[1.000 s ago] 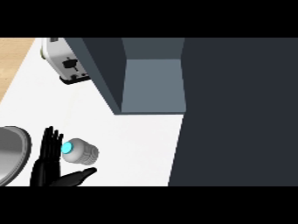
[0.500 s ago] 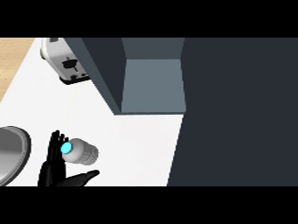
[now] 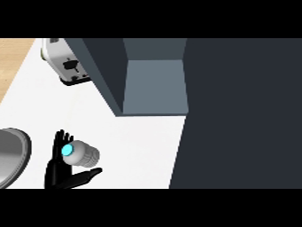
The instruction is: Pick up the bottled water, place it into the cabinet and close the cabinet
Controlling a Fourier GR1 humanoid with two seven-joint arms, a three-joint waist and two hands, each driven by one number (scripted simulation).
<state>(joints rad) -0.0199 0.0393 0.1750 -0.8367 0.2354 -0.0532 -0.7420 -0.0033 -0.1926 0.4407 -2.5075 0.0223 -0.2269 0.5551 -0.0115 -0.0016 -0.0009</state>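
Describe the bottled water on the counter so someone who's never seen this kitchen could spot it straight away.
Start at the tall dark cabinet with its open grey compartment, then drop down the white counter toward the near left corner. There, right of the big metal bowl, the bottled water stands against a black hand. It is the only small thing with a glowing cyan cap on a ribbed pale body; the toaster sits far behind.

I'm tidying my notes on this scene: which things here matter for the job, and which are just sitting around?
For the job:
bottle, on the counter
cabinet, open
hand, fingers up beside the bottle, thumb below it

Just there:
toaster, at the back left
metal bowl, at the left edge
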